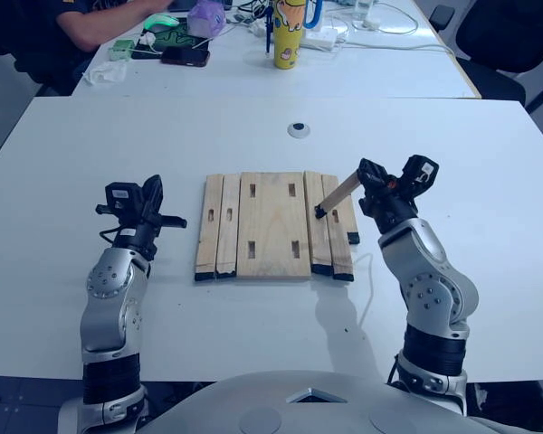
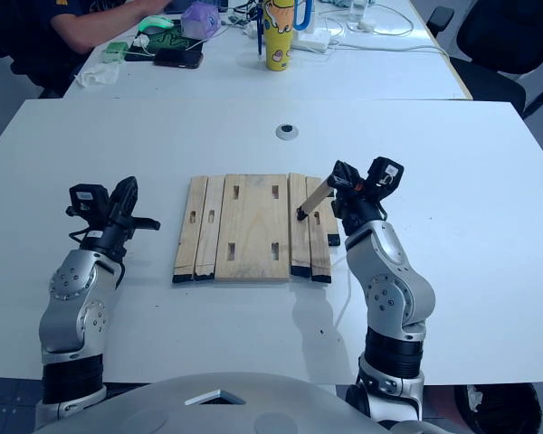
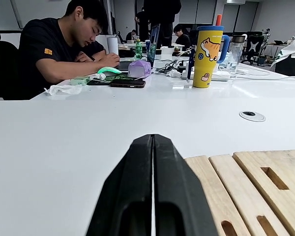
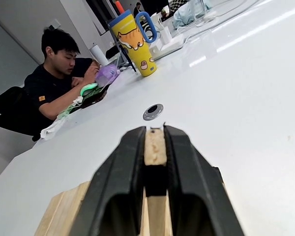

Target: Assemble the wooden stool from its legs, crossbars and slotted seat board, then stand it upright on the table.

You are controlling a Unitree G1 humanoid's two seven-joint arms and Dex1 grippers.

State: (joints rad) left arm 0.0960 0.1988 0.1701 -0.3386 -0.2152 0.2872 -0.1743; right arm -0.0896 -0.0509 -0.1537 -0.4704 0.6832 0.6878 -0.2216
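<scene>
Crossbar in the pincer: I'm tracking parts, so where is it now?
In the left eye view the crossbar is clamped in the right pincer, slanting down toward the rightmost legs beside the seat board.

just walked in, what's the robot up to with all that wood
It's building a wooden stool, and nothing is joined yet. The slotted seat board lies flat on the table with two planks on each side. The right gripper is shut on a wooden stick, tilted with its dark lower end down at the right-hand planks. The left gripper is shut and empty, left of the wood.
</scene>
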